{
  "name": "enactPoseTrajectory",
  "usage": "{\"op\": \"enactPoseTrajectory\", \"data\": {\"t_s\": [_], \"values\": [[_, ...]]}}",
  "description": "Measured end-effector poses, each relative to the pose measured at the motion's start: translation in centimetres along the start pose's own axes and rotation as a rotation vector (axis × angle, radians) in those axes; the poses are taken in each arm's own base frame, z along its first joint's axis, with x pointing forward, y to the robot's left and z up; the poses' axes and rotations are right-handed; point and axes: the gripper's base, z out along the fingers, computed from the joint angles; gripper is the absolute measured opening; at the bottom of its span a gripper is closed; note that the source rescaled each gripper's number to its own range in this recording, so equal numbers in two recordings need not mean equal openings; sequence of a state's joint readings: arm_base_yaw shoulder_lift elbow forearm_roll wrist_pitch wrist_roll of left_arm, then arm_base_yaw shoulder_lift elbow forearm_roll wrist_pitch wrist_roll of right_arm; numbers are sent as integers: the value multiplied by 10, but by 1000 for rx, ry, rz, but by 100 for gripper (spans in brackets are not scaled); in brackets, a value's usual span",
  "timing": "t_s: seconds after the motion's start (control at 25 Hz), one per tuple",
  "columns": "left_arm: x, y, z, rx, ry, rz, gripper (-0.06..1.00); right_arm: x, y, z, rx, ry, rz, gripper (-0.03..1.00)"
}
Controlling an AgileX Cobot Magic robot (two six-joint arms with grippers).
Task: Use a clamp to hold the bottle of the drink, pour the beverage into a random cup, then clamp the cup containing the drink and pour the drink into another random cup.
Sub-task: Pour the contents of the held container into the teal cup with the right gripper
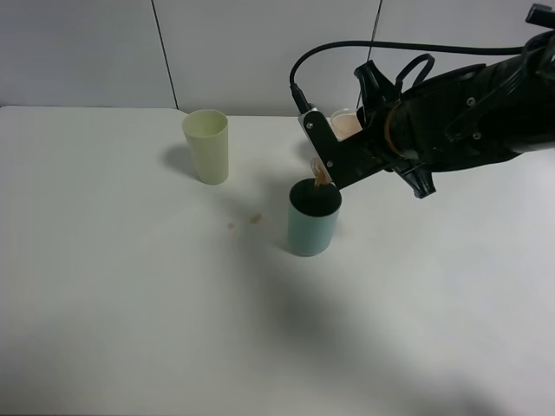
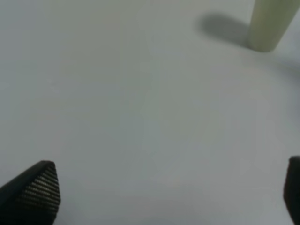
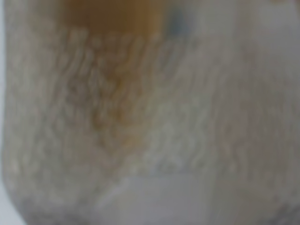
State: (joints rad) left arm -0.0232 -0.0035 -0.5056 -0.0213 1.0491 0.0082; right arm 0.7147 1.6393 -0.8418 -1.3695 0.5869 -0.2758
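Note:
My right gripper point(image 1: 340, 143) is shut on a clear bottle point(image 1: 345, 124) of brown drink, tilted with its mouth over a light blue cup point(image 1: 312, 221) in the middle of the table. A thin brown stream point(image 1: 321, 177) runs into that cup. In the right wrist view the bottle point(image 3: 140, 108) fills the frame, blurred. A pale yellow cup point(image 1: 207, 146) stands upright at the back left; it also shows in the left wrist view point(image 2: 271, 23). My left gripper point(image 2: 171, 187) is open and empty above bare table, with only its fingertips point(image 2: 35, 187) showing.
A few small brown drops point(image 1: 254, 218) lie on the white table point(image 1: 113, 286) between the two cups. A black cable point(image 1: 347, 52) loops above the right arm. A white wall stands behind the table.

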Motion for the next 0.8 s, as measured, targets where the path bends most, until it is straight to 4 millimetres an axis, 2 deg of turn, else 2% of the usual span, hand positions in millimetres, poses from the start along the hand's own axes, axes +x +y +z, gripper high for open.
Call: {"op": "enactPoseTrajectory", "data": {"t_s": [0.8], "values": [[0, 0, 0, 0, 0, 0, 89, 2, -8, 0, 82, 24, -127, 2]]}}
